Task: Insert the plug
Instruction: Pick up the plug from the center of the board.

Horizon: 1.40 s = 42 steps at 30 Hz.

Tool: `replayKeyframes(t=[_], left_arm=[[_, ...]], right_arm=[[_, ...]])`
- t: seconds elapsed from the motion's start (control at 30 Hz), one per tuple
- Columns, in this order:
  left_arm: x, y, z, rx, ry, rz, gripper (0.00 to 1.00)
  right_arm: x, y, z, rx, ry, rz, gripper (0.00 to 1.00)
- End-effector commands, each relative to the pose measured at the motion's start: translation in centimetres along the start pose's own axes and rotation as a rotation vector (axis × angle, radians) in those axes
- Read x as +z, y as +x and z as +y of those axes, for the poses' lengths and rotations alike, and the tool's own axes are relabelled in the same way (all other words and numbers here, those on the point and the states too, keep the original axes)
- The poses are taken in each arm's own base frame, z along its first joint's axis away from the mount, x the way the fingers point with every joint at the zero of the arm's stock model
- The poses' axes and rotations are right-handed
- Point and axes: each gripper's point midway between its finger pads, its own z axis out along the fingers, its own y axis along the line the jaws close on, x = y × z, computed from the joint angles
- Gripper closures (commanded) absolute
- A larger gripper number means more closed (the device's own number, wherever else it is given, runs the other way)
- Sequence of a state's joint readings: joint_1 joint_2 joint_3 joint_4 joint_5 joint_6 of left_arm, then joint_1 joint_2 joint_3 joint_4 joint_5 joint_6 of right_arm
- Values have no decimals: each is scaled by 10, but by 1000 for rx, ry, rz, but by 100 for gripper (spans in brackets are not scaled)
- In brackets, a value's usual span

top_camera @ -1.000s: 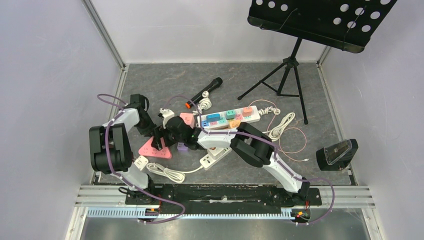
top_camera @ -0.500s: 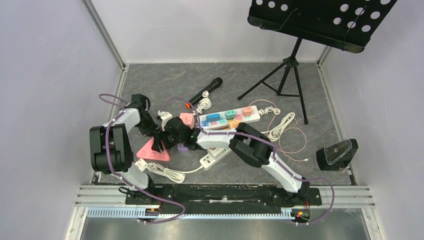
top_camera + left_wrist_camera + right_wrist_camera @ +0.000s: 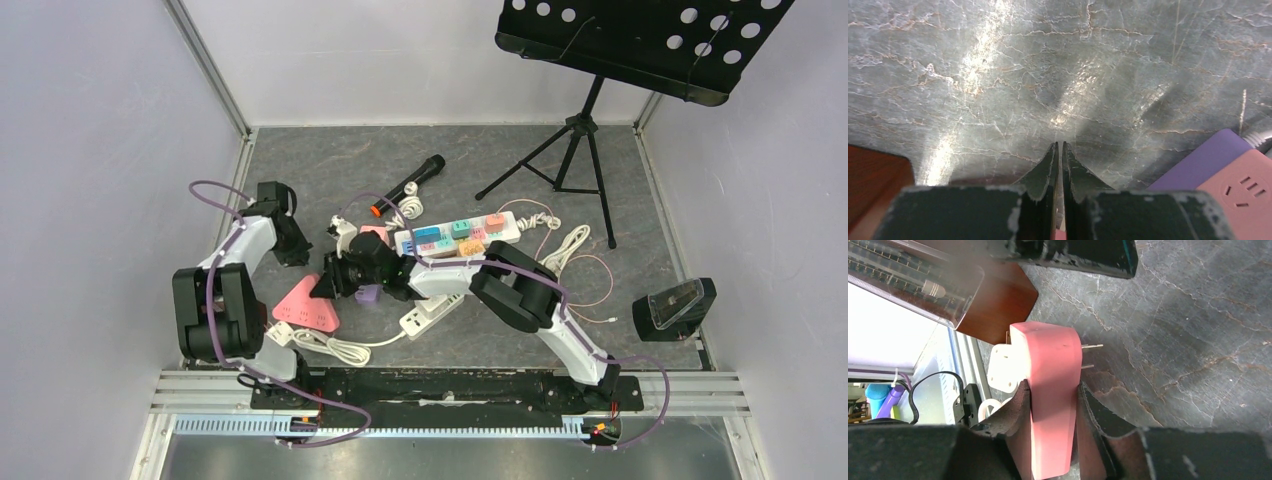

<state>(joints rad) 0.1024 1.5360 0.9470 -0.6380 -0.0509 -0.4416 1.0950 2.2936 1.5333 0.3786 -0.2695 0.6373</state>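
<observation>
The plug (image 3: 1050, 390), pink, is clamped by its body between the right fingers (image 3: 1015, 412) just above the desk (image 3: 1198, 340), likely to leave its bare pins (image 3: 1090, 346) free for insertion, while the left fingers (image 3: 1048, 170) sit pinched together, empty, nearby.

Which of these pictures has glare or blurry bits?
Left wrist view: bright glare streaks across the grey table. Right wrist view: washed-out white at left; the right gripper clamping the pink plug blurs near the lens. Top view: evenly lit, sharp.
</observation>
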Motion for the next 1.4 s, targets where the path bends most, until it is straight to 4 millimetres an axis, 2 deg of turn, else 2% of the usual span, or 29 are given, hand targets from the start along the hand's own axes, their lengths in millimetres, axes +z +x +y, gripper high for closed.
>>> replayKeyframes(t=[0.0,0.13,0.3,0.47,0.63,0.7,0.8,0.83,0.87,1.0,1.1,1.13,1.23,1.3,1.37], left_arm=[[-27,-24,-7,-37,19,-97,89],[-41,-35,-6,-38,10,-145,89],[-70,-52,-8,-30,35,-237,88],[-111,-68,-18,15,122,-360,84],[-163,-83,-34,70,246,-504,75],[-189,-88,-49,111,351,-573,68],[-222,-90,-75,193,521,-657,48],[-229,-89,-80,211,566,-676,35],[-237,-91,-85,211,604,-709,27],[-246,-97,-92,175,666,-779,24],[-244,-94,-97,166,705,-766,20],[-245,-88,-105,194,754,-741,19],[-263,-52,-139,374,1031,-643,18],[-274,-24,-153,472,1210,-560,18],[-281,3,-158,580,1322,-497,18]], right_arm=[[-13,-17,17,-29,-44,-44,100],[-27,-27,22,-78,-54,-100,100],[-58,-58,44,-209,-68,-199,100],[-98,-92,74,-334,-79,-273,100],[-139,-115,84,-449,-15,-311,100],[-158,-123,86,-490,3,-311,100],[-186,-128,84,-570,38,-289,100],[-196,-129,82,-585,53,-284,100],[-208,-131,82,-609,63,-280,100],[-244,-130,81,-638,68,-269,100],[-263,-127,82,-640,77,-264,100],[-268,-125,82,-639,75,-257,100],[-278,-119,80,-626,79,-221,100],[-285,-116,82,-621,65,-198,100],[-292,-112,81,-621,65,-171,100]])
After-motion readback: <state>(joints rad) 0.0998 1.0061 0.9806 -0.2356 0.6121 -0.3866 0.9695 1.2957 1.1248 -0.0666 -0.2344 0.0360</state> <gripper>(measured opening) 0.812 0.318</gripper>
